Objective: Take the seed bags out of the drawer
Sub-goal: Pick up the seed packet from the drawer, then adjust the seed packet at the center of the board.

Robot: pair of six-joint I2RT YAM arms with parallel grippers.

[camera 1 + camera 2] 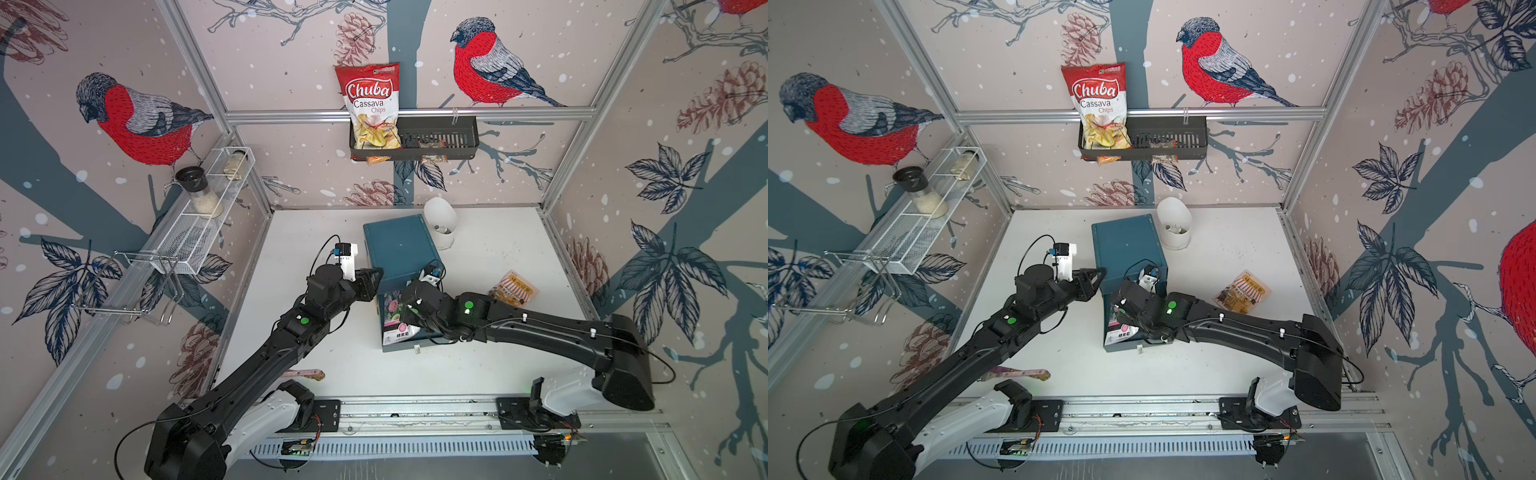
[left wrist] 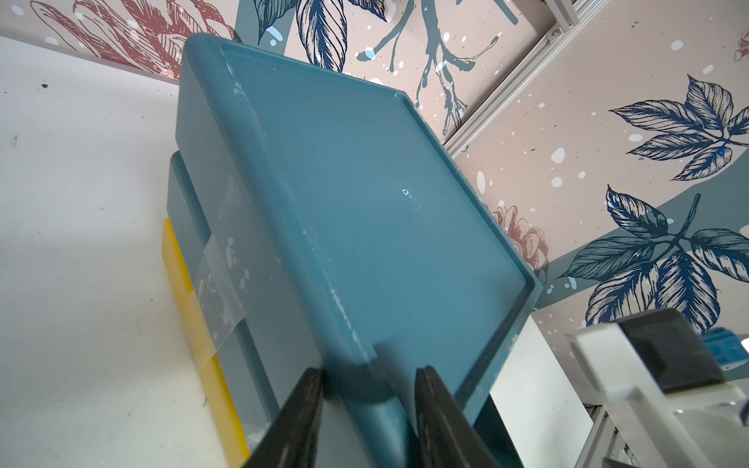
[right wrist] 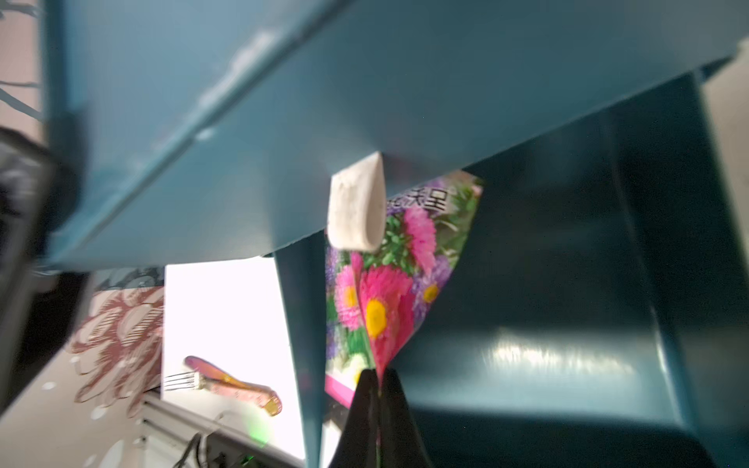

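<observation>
Right pincer (image 3: pixel 379 375) is pinched shut on the purple-pink flower seed bag (image 1: pixel 394 318) in the open drawer (image 3: pixel 547 324). Bag's long axis runs along the drawer, white band with Chinese characters toward the drawer front. Left pincer (image 2: pixel 369 377), narrowly apart, clamps a cabinet (image 2: pixel 364 202) corner. Orange-yellow seed bag (image 1: pixel 513 291) lies askew on the surface (image 1: pixel 498 249). Chips bag (image 1: pixel 370 104) reads "Chuba Cassava Chips".

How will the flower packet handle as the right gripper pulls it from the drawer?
Probably floppy: the flower packet creases where the right gripper pinches its edge. Likely light: that fingertip pinch alone seems to raise it. Its film looks glossy, so it may slip, or snag on the drawer wall.
</observation>
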